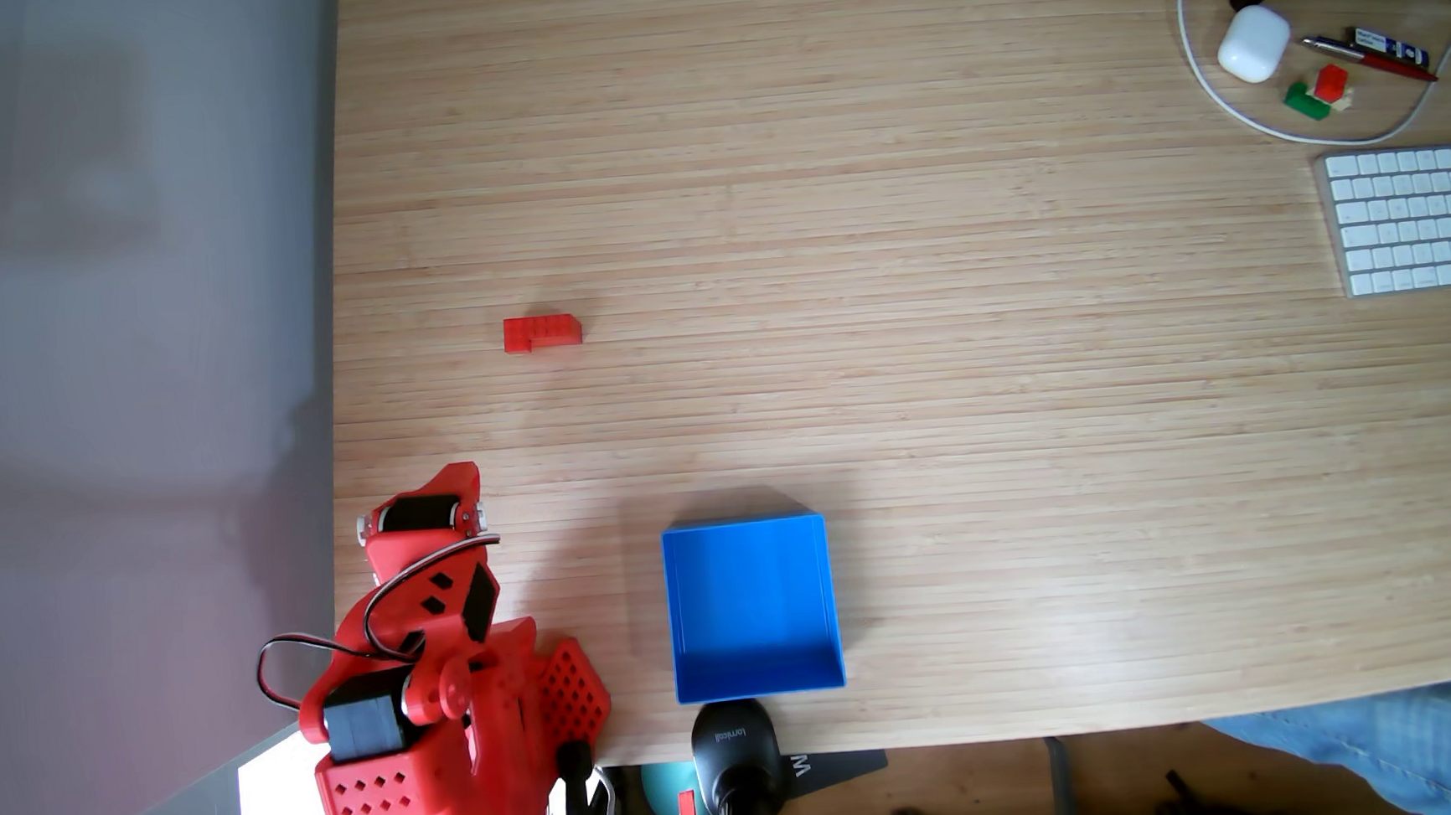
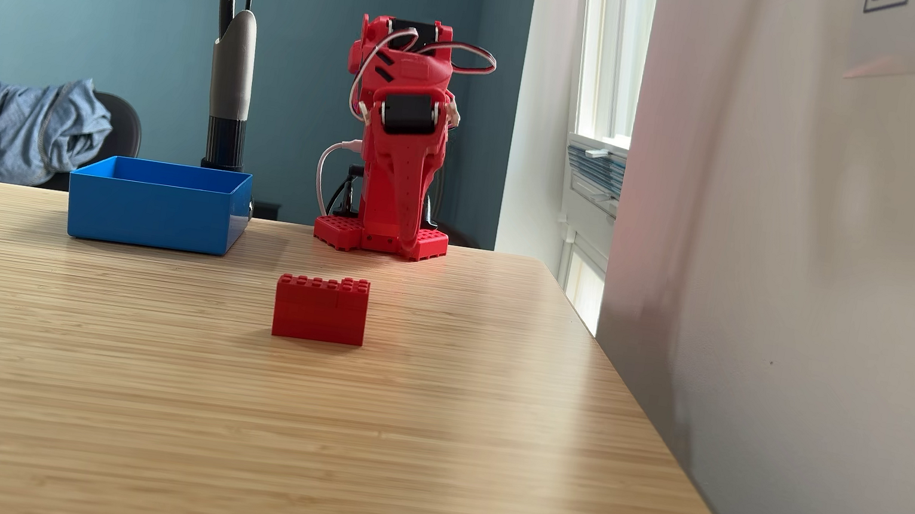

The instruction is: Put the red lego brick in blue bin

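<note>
The red lego brick (image 1: 541, 332) (image 2: 320, 312) stands on the wooden table, L-shaped from above and studs up in both fixed views. The blue bin (image 1: 747, 607) (image 2: 153, 215) sits with nothing in it, near the table edge by the arm's base. The red arm is folded up over its base. My gripper (image 2: 408, 245) hangs pointing down at the table just in front of the base, its fingers closed together on nothing. It is well apart from the brick and beside the bin.
A black and grey camera stand (image 1: 734, 742) (image 2: 229, 85) rises right behind the bin. A white keyboard (image 1: 1425, 216), an earbud case (image 1: 1253, 44), a pen, a cable and a small red-and-green brick (image 1: 1317, 92) lie at the far corner. A wall (image 2: 813, 297) borders the table beside the arm.
</note>
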